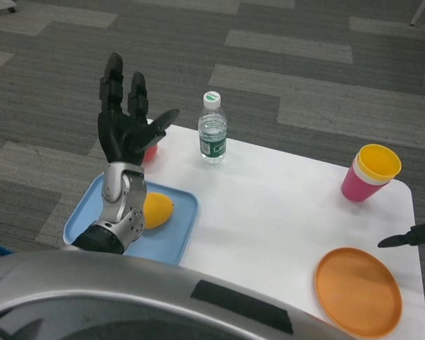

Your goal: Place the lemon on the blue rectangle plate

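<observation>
Since the lemon [158,210] already lies on the blue plate [180,237], the left hand [127,120], fingers wide and empty, should lift clear; the right hand [411,236] seems idle.

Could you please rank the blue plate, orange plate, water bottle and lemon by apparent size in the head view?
1. Blue plate, partly hidden by the left arm
2. Orange plate, nearer the camera, so its place against the blue plate is unsure
3. Water bottle
4. Lemon
</observation>
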Tool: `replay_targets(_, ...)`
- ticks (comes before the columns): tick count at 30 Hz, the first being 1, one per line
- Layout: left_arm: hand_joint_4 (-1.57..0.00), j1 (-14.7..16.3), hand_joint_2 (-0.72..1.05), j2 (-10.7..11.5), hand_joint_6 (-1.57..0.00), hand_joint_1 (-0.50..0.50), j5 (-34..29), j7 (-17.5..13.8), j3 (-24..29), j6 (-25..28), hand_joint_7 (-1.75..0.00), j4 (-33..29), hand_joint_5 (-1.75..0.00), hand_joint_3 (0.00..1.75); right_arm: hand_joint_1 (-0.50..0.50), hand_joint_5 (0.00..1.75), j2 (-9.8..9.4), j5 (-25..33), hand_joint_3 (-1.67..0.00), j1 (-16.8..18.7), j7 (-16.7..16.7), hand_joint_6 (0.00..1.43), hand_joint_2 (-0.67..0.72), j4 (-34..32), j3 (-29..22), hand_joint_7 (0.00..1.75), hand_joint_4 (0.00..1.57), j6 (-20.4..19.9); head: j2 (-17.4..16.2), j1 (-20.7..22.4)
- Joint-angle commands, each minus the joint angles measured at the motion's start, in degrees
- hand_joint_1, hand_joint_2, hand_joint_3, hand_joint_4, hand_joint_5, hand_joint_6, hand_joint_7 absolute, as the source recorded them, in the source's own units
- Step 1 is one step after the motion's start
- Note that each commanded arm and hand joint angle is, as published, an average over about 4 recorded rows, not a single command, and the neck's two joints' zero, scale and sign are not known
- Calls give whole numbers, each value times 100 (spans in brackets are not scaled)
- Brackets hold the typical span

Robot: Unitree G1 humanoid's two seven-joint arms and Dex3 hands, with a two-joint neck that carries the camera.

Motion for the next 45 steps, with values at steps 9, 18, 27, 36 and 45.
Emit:
replay_targets(9, 0, 176, -24, 473, 0, -46, 274, -1038, 803, 2459, -21, -1302, 0, 9, -46, 0, 12, 15, 0, 1, -27, 0, 66, -53, 34, 0, 0, 4, 217, -1082)
replay_targets(18, 0, 150, -46, 1075, 0, -46, 920, -1669, 1460, 3844, -21, -1662, 0, 9, -46, 0, 9, 15, 0, -4, -27, 0, 66, -275, 43, 0, 0, 4, 228, -1882)
replay_targets(27, 0, -2, -46, 1277, 0, -46, 1737, -1988, 1755, 4147, -21, -1544, 0, 9, -46, 0, -15, 15, 0, -169, -27, 0, 66, -541, 551, 0, 0, 50, 259, -2745)
replay_targets(36, 0, -17, -46, 1277, 0, -45, 1766, -1996, 1764, 4158, -21, -1511, 0, 9, -46, 0, -6, 15, 0, -191, -27, 0, 66, -631, 608, 0, 0, 57, 287, -2535)
replay_targets(45, 0, 13, -46, 1258, 0, -46, 1748, -1992, 1731, 4158, -21, -1519, 0, 9, -46, 0, -6, 15, 0, -186, -35, 0, 66, -651, 608, 0, 0, 57, 266, -2497)
